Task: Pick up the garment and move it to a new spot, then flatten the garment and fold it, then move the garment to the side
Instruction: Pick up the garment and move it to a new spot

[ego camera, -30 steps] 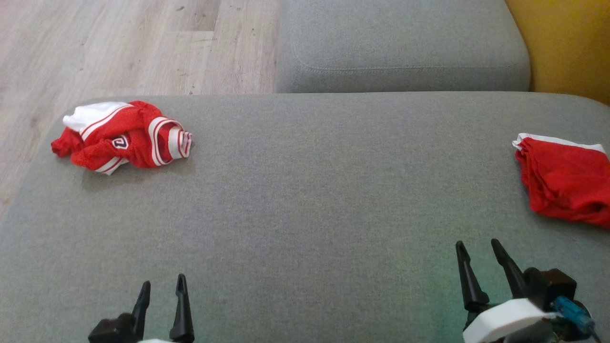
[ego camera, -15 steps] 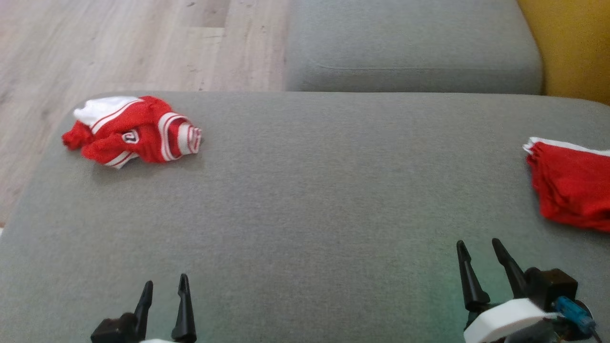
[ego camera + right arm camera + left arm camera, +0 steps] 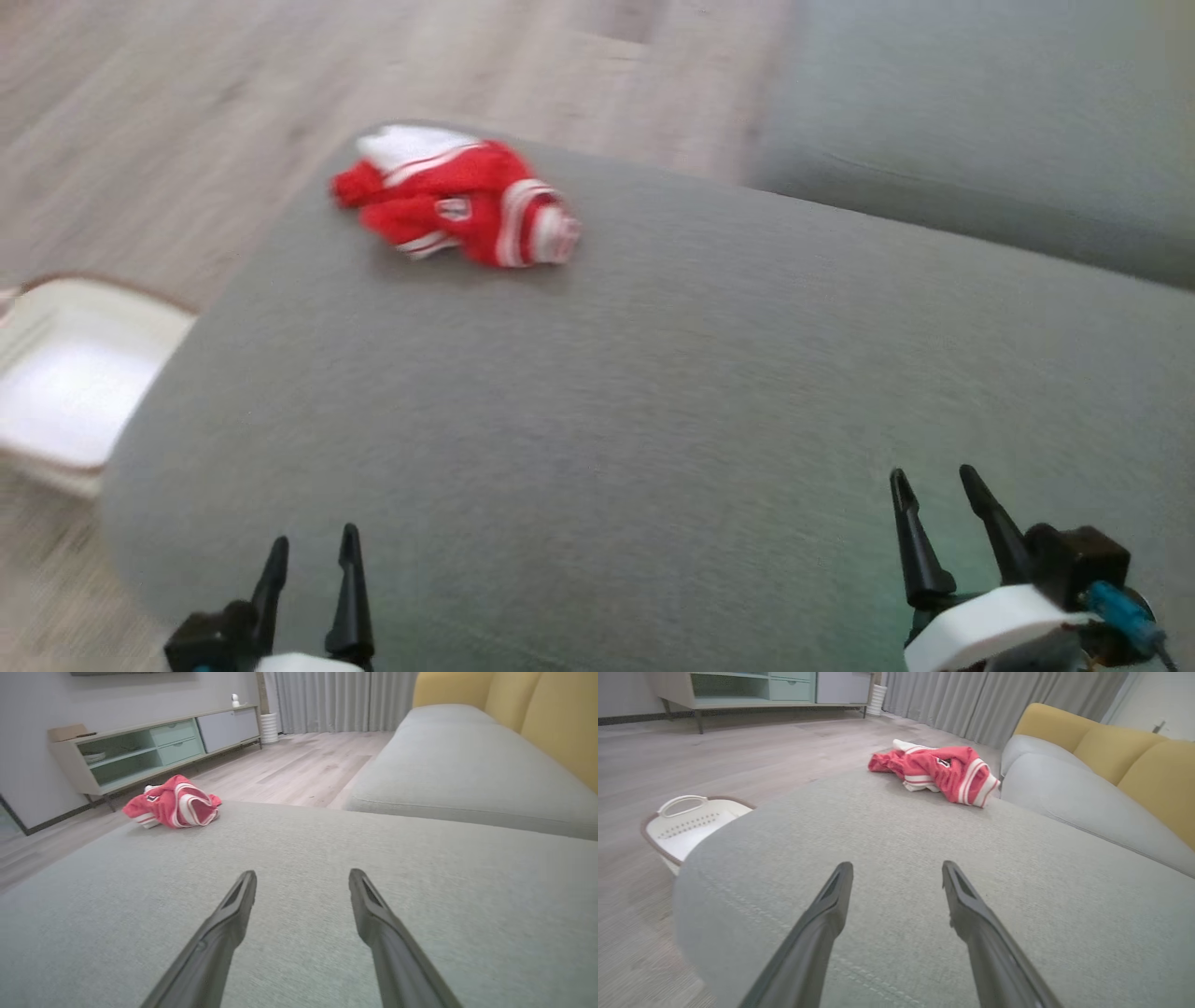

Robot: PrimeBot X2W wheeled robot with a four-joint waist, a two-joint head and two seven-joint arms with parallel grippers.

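Here we are at the very first step. The garment (image 3: 455, 205), a crumpled red piece with white stripes, lies untouched in the upper left of the head view, near the far left corner of the grey sofa cushion (image 3: 653, 392).

Our left hand (image 3: 314, 537) sits at the bottom left of that frame and our right hand (image 3: 934, 472) at the bottom right. Both have their fingers spread apart, hold nothing, and are well apart from the cloth.

Next, we judge, we must reach up and across the cushion, most likely with the left hand since it is nearer. It should close on a raised fold and lift the bundle clear. A white laundry basket (image 3: 93, 289) stands on the floor (image 3: 140, 112) at the left edge.

The garment carries a small white badge with a dark mark, too small and blurred for us to read.
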